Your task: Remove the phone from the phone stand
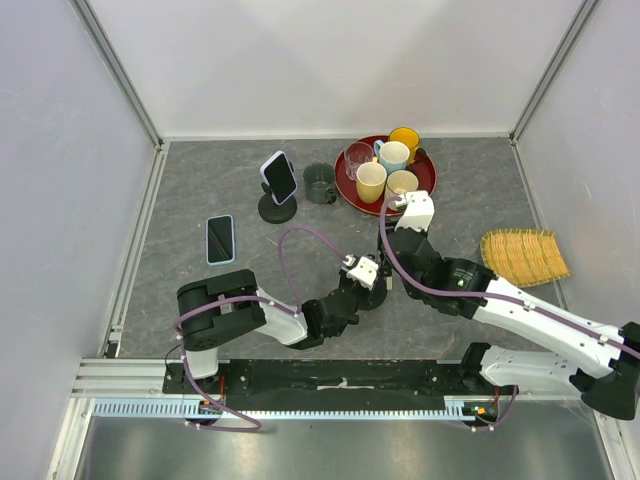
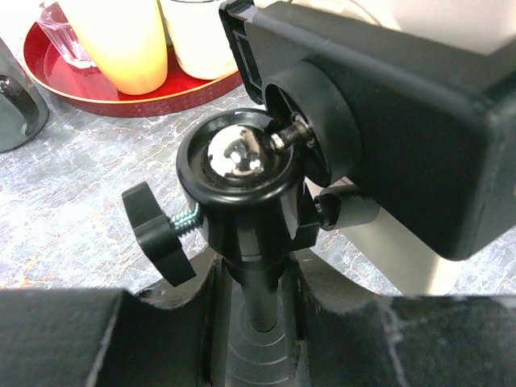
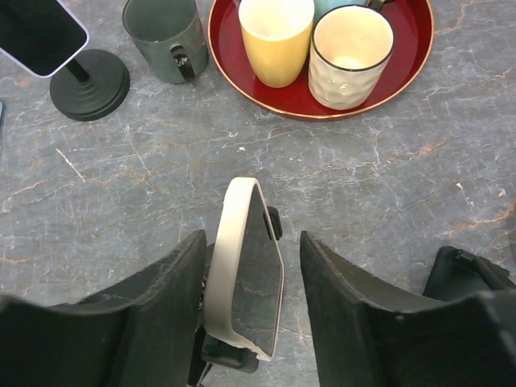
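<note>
The left gripper [image 2: 254, 278] is closed narrow on the stem of the phone stand [image 2: 242, 181], just under the ball head, on the near side of the red tray [image 2: 89, 95]. The right gripper [image 3: 254, 242] stands partly open astride the phone [image 3: 246, 274], which sits edge-on in its mount. One finger [image 3: 161, 314] lies at the cream rim, though I cannot tell whether it touches. A strip of bench [image 3: 363, 177] shows between the other finger and the glass. The bottom of the right wrist view takes in the phone's lower end. In the top view the two arms cover the stand and the phone, so neither can be picked out there. Only the left wrist view shows the chrome ball, the clamp knob [image 2: 157, 234] and the black mount [image 2: 387, 121] behind the phone. Only the top view shows a flat phone [image 1: 220, 239] lying well left of the tray. A second stand [image 1: 277, 208], carrying its own phone, is nearer the tray's left side.
</note>
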### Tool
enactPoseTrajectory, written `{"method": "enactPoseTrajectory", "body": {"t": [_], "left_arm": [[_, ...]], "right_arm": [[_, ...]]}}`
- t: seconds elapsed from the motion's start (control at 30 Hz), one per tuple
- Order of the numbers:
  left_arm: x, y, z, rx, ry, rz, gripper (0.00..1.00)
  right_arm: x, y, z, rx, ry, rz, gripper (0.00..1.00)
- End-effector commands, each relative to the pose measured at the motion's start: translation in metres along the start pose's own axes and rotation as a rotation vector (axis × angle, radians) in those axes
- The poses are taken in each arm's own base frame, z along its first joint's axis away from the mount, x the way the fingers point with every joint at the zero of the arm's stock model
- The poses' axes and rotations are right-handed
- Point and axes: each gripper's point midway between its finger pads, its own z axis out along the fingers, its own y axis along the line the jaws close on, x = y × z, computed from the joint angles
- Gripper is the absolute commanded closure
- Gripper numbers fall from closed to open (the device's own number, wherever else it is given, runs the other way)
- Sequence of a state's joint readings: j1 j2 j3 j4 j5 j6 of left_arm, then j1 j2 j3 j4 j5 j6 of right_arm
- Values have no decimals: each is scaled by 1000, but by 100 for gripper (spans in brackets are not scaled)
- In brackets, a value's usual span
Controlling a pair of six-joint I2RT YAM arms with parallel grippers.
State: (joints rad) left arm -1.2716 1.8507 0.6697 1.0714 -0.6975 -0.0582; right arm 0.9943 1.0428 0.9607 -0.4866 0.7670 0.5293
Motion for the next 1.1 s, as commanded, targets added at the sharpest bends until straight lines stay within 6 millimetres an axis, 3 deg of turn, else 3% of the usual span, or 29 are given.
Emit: {"method": "enactPoseTrajectory", "body": {"t": [0.0, 0.5, 0.87, 1.07], "left_arm": [[57, -3, -12, 42, 163, 156, 98], [57, 2, -13, 12, 164, 129, 98], [57, 4, -15, 0, 163, 122, 98], [58, 7, -14, -16, 167, 118, 98]], "right_arm": [[0, -3, 2, 59, -11, -48, 46], [20, -1, 10, 62, 39, -92, 58], [40, -1, 16, 75, 94, -136, 59], [44, -3, 15, 77, 110, -145, 68]]}}
